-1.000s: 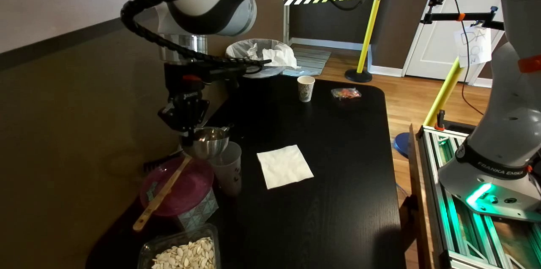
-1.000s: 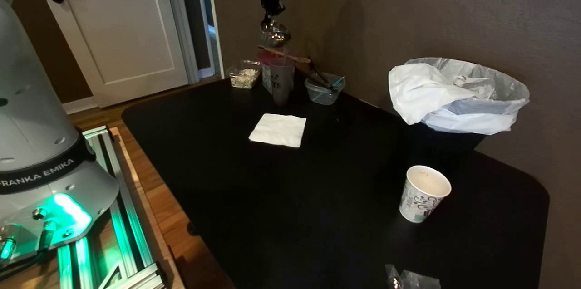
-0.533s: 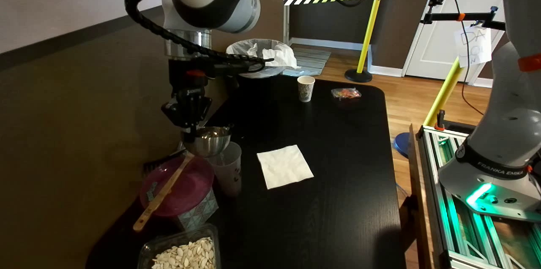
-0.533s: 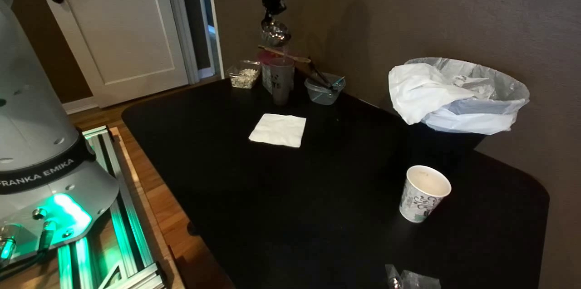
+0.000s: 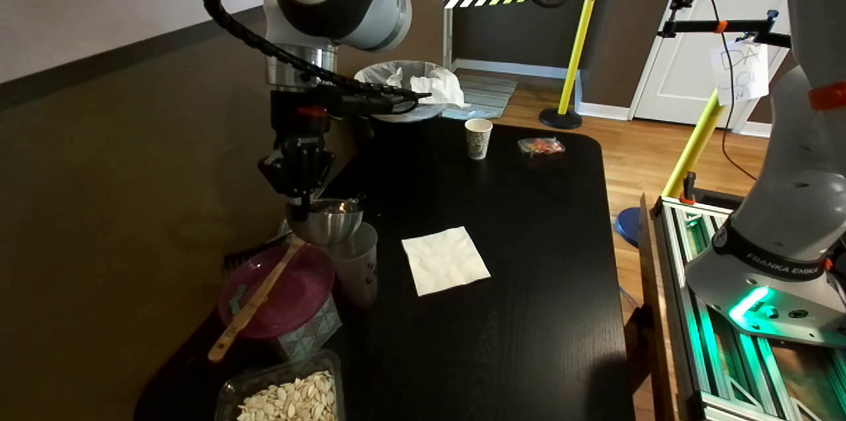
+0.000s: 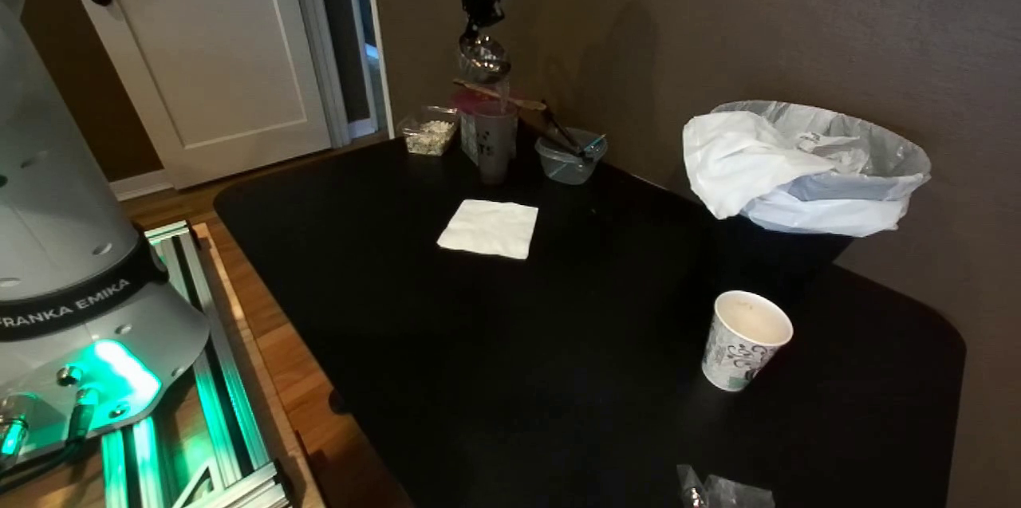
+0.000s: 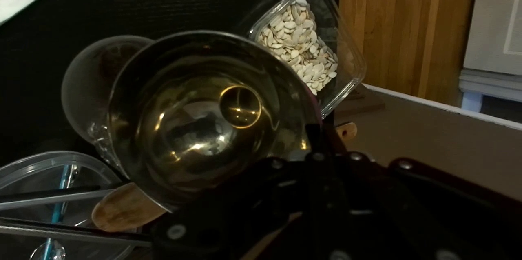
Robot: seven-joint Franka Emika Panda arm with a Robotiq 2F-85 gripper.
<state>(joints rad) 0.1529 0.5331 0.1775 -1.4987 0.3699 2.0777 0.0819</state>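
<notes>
Hanging in the air above a black wood-grain table [image 5: 529, 289], a rounded, shiny silver metal bowl [image 5: 332, 230] shows its inside to the wrist view, with a small bright-edged circle [image 7: 240, 107] in it — opening or reflection, I cannot tell. The black two-finger gripper [image 5: 300, 211] has it by its edge, the jaws drawn right together on it with no gap to see; in the wrist view they sit just past three o'clock from its middle. At five o'clock in an exterior view, partly hidden by the bowl, stands a tall, frosted translucent cup [image 5: 360, 279]; whether the two touch cannot be made out. Toward seven o'clock there, a shallow pink plastic dish [image 5: 303, 295] sits on a grey-and-white patterned box [image 5: 312, 334], a long wooden utensil [image 5: 256, 302] lying across it. In the wrist view, a clear plastic tray [image 7: 346, 62] of flat, pale seeds [image 7: 299, 43] lies toward two o'clock from the bowl, and a clear plastic tub [image 7: 53, 161] with slender dark utensils [image 7: 53, 199] toward eight. Farther out in an exterior view, a square white napkin [image 5: 446, 261] lies between three and four o'clock, a patterned white paper cup [image 5: 478, 140] stands upright at two with a small clear packet [image 5: 543, 146] of orange and red bits beyond it — and a black bin with a pale liner [image 5: 423, 114] is at one.
</notes>
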